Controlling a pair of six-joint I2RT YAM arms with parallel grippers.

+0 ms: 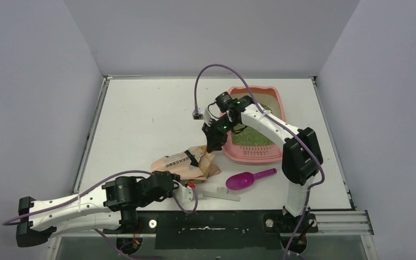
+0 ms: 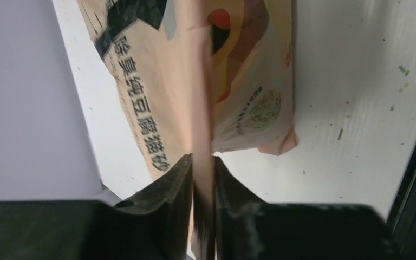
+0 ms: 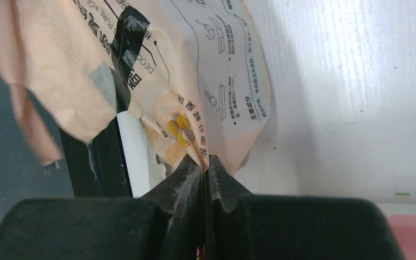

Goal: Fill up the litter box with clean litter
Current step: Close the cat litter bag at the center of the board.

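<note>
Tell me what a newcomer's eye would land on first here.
A crumpled peach paper bag with black lettering sits front-centre on the white table, the left pincer opening at one end and the right pincer shut on the other. Behind it to the right stands the pink rectangular plastic litter box holding green granular litter, with a magenta plastic scoop lying on the table just in front.

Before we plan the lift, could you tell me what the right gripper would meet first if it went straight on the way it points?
The litter bag: the right gripper is shut on its edge, and the bag fills the line ahead. Beyond it, probably the table.
</note>
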